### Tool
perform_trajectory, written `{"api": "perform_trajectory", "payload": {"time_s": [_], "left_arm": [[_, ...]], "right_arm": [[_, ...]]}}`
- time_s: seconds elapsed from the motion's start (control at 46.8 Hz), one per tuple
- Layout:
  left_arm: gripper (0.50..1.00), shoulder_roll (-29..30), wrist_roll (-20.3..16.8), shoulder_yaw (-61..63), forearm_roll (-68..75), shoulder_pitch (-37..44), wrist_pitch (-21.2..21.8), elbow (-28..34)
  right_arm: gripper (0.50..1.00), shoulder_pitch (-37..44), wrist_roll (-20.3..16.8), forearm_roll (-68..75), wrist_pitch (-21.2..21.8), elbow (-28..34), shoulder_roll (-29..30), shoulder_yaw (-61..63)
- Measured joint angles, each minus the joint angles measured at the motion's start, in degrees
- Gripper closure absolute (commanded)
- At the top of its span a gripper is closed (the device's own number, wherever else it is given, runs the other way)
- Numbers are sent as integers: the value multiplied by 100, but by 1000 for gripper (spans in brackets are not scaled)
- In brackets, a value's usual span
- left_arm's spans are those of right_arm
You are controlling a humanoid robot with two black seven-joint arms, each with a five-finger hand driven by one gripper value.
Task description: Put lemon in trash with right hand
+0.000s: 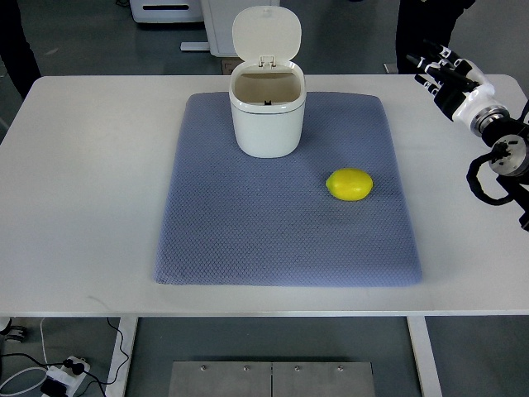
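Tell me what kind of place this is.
Probably a robotics lab or test bench: a white table with a mat, one lemon, an open trash bin, and floor cables.

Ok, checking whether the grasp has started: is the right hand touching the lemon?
Apart. The top view shows the right hand at the table's far right edge, with bare mat and table between it and the lemon.

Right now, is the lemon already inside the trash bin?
No, the lemon lies on the blue mat, to the right of the open trash bin.
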Motion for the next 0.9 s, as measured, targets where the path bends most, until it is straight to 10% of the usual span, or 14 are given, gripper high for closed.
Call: {"api": "perform_trajectory", "payload": {"time_s": [0.898], "left_arm": [[500, 0, 2, 0, 2, -2, 5, 2]], "right_arm": [[500, 1, 0, 0, 0, -5, 61, 1]]}}
